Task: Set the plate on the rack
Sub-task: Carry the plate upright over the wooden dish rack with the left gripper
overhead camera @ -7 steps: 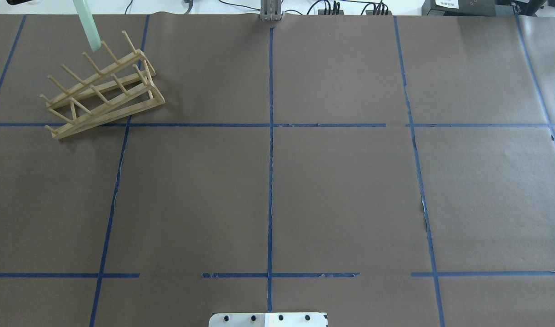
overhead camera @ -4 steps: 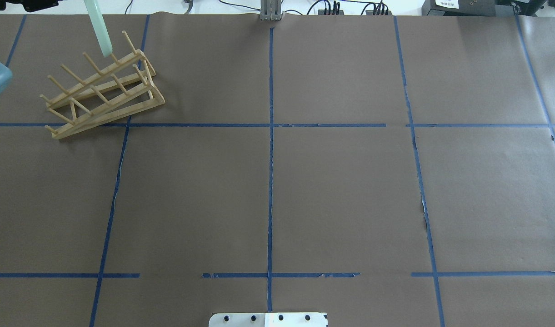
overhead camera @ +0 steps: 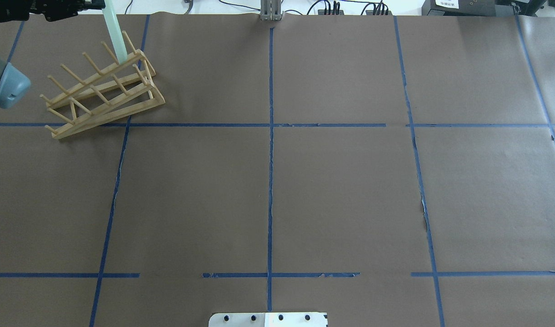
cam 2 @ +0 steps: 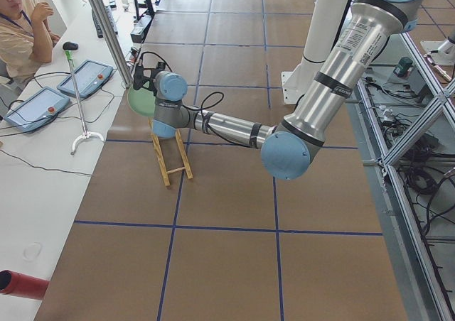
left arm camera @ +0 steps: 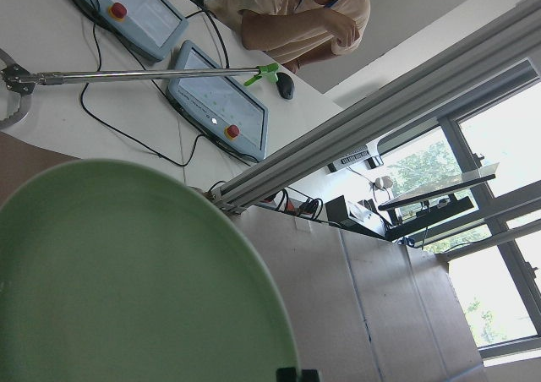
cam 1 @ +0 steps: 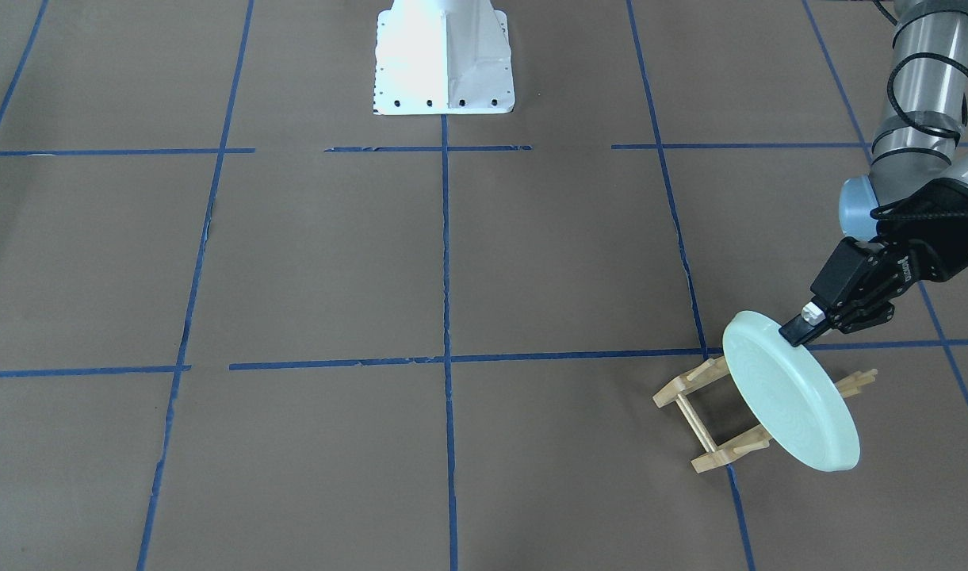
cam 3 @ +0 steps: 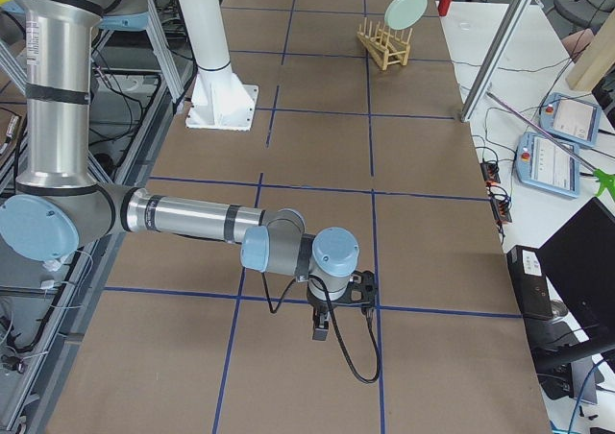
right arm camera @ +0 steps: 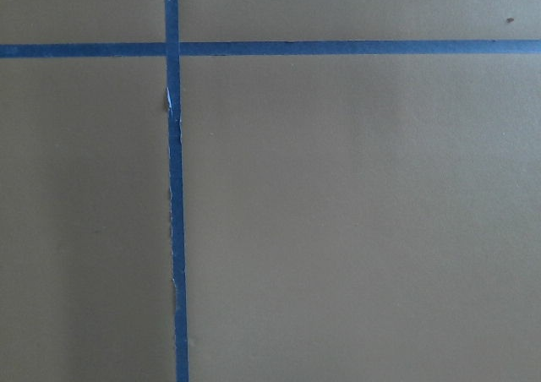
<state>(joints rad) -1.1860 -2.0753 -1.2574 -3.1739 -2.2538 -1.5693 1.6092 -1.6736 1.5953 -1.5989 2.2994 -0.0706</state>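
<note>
Moved: the plate (overhead camera: pixel 114 36) has swung across to the rack (overhead camera: pixel 104 88), end pegs.
Grip: the left gripper (cam 1: pixel 797 331) pinches its top rim, and the plate hangs tilted over the rack.
Doing it well: lower slowly, bottom edge between pegs (release once seated).
Unclear: whether the edge touches wood, and the right gripper (cam 3: pixel 321 332), whose jaws I cannot tell.

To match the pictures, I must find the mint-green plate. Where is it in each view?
Front-facing: plate lower right.
Overhead: plate top left, edge-on.
Exterior left: plate upper left.
Exterior right: plate top, right of centre.
Left wrist: plate fills lower left.
Right wrist: not in it.
Landmark: rack below it.
</note>
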